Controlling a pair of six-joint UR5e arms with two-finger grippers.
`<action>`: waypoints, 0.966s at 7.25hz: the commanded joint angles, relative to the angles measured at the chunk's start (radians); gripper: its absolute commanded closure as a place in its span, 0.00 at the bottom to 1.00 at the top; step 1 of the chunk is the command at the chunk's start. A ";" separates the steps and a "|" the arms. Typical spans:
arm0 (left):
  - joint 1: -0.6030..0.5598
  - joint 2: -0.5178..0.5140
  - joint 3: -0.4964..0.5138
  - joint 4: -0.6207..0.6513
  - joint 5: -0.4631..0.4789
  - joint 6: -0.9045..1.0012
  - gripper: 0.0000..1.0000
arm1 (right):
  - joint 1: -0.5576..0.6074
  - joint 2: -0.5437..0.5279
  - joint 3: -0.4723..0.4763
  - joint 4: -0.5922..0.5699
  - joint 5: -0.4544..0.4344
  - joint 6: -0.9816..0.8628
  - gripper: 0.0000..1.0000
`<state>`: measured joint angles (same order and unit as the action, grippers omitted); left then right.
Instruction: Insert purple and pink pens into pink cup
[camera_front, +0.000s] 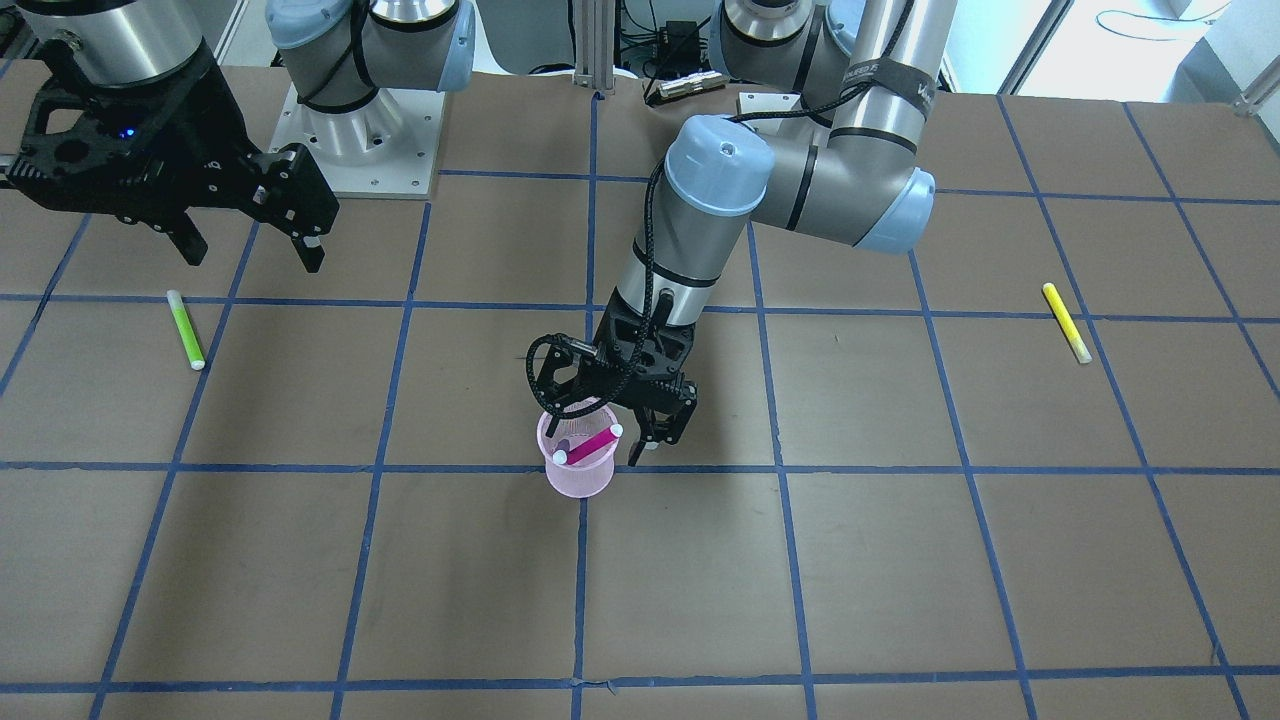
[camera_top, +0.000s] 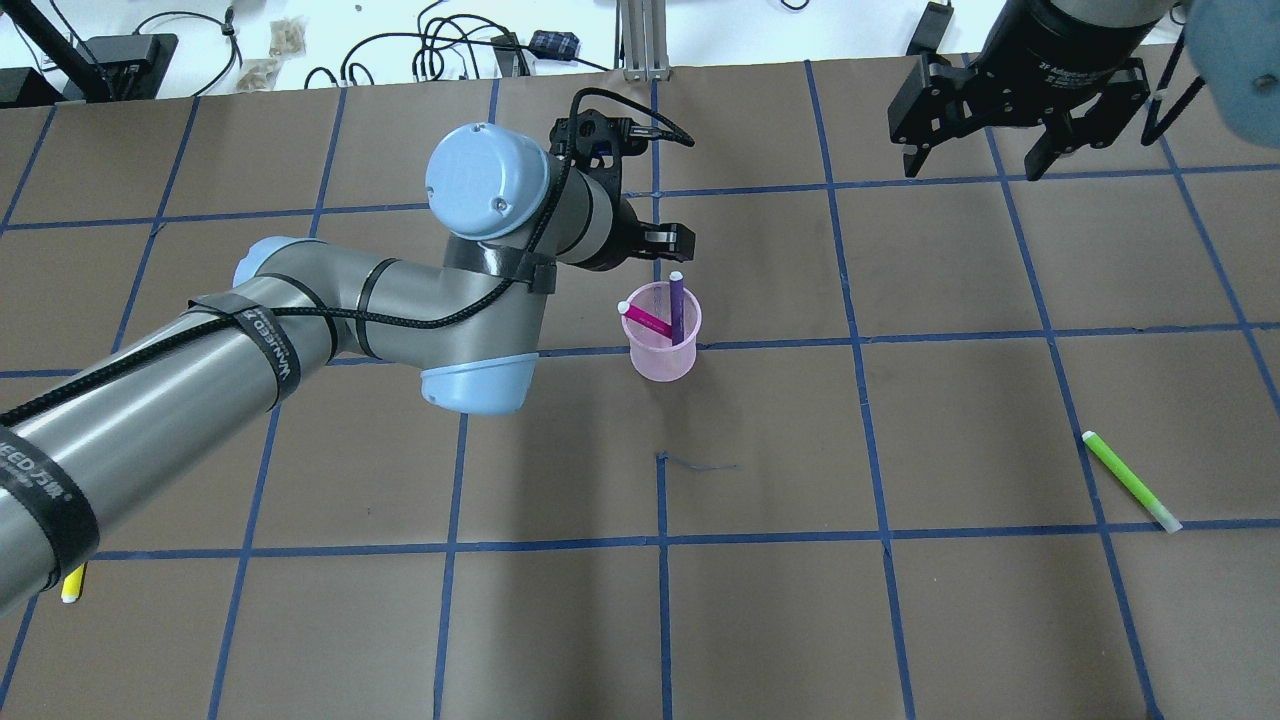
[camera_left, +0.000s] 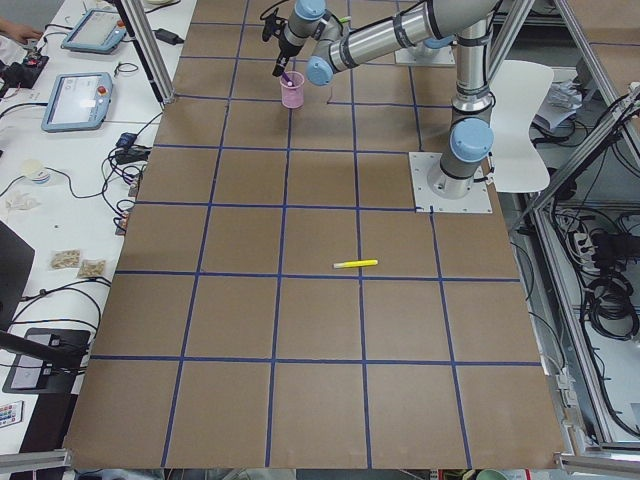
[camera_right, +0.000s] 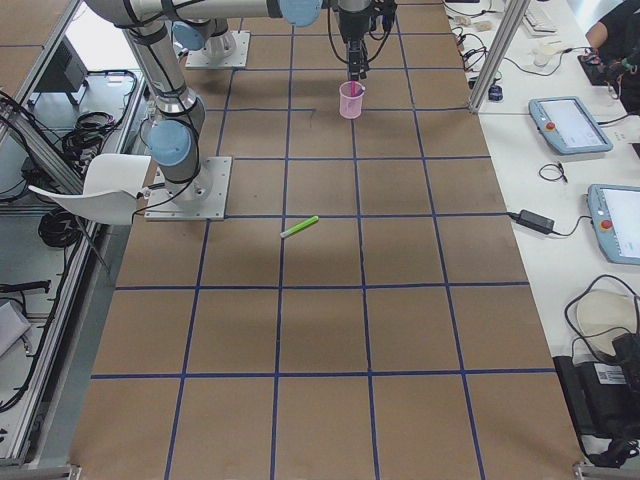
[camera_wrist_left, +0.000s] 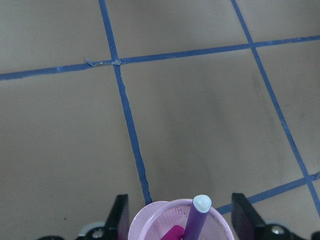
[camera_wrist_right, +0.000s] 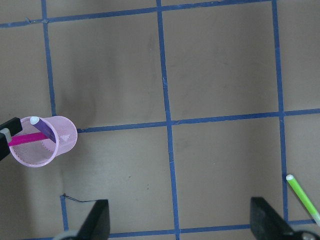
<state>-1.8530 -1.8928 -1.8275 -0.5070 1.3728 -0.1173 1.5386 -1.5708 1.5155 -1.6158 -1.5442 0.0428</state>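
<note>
Brown paper-covered table (camera_top: 900, 600), gridded in blue tape. Left gripper (camera_front: 657, 430) hovered just above the translucent pink mesh cup (camera_top: 662, 360), jaws wide and empty, likely because both pens were already in. Slim purple pen (camera_top: 677, 305) and magenta-pink pen (camera_top: 648, 320) leaned crossed inside, white tips up. Right gripper (camera_front: 255, 250) hung wide open, well apart.

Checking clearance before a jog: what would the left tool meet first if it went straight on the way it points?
Probably the purple pen, its white tip standing inside the open left tool, then the rim of the pink cup; depth is unclear.
</note>
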 joint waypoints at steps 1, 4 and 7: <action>0.061 0.050 0.142 -0.266 -0.008 0.021 0.00 | 0.000 0.000 0.002 0.001 0.001 -0.001 0.00; 0.202 0.119 0.430 -0.925 0.003 0.154 0.00 | 0.000 0.000 0.003 0.001 0.001 -0.001 0.00; 0.287 0.257 0.404 -1.153 0.109 0.259 0.00 | 0.000 0.000 0.008 -0.001 0.001 -0.001 0.00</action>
<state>-1.5916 -1.6912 -1.4093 -1.5968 1.4511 0.1289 1.5386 -1.5708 1.5213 -1.6166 -1.5432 0.0414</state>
